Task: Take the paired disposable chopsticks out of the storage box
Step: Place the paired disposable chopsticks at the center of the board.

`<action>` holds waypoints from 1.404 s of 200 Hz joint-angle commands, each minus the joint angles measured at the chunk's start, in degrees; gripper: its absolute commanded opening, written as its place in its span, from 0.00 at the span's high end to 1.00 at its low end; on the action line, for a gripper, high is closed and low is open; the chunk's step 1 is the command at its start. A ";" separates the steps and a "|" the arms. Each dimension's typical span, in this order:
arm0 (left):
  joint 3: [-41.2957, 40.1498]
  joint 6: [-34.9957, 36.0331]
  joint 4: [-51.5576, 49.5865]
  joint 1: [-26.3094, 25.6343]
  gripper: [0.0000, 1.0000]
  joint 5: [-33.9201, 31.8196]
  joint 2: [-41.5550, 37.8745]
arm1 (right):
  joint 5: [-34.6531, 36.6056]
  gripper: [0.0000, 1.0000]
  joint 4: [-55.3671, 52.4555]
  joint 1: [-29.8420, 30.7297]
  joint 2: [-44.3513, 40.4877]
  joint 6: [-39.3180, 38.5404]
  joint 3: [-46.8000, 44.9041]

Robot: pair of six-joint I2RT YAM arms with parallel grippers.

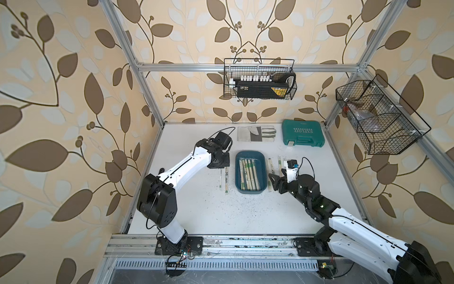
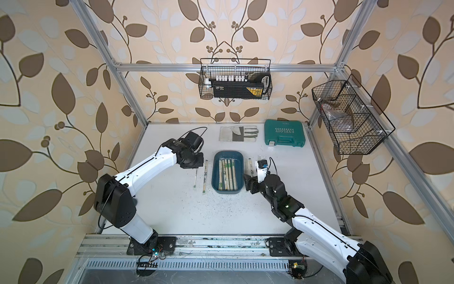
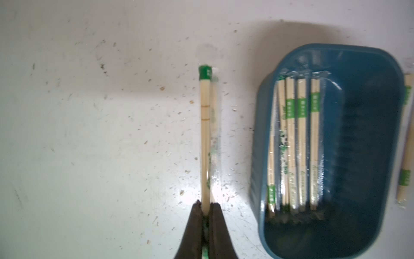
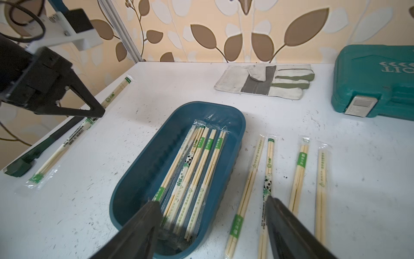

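Left gripper (image 3: 205,205): jaws are seen closed on one end of a chopstick pair (image 3: 205,134) with a green cap at its far end. That pair is held outside the storage box (image 3: 363,134) (image 1: 250,155) (image 2: 227,155), over the white table (image 3: 89,134), on the box's left side. Whether it touches the table cannot be told. A second sleeved pair (image 3: 215,134) lies just beside it and parallel to it.

Right gripper (image 4: 211,199): jaws are seen spread wide, with nothing gripped. One finger (image 4: 145,219) is placed over the near end of the box. The other finger (image 4: 282,224) is over the table just beside the box's right wall, above a panda-print pair (image 4: 267,170).

The box is found mid-table in both top views, between the two arms, long axis pointing away from the robot.

A bundle of paired disposable chopsticks (image 4: 192,170) (image 1: 250,174) (image 2: 227,174) is seen inside the box, laid lengthwise in clear sleeves with green print.

To the right of the box, four pairs are laid on the table roughly parallel to it: the panda-print one, one (image 4: 248,179) nearer the box, and two (image 4: 299,175) (image 4: 321,179) further out.

At the far table edge a work glove (image 1: 256,134) and a green tool case (image 1: 302,135) are seen, well apart from the box.
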 commanded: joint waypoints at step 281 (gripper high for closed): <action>-2.72 0.41 12.92 2.40 0.71 0.86 17.09 | -2.05 0.24 1.41 0.42 1.82 -1.32 0.52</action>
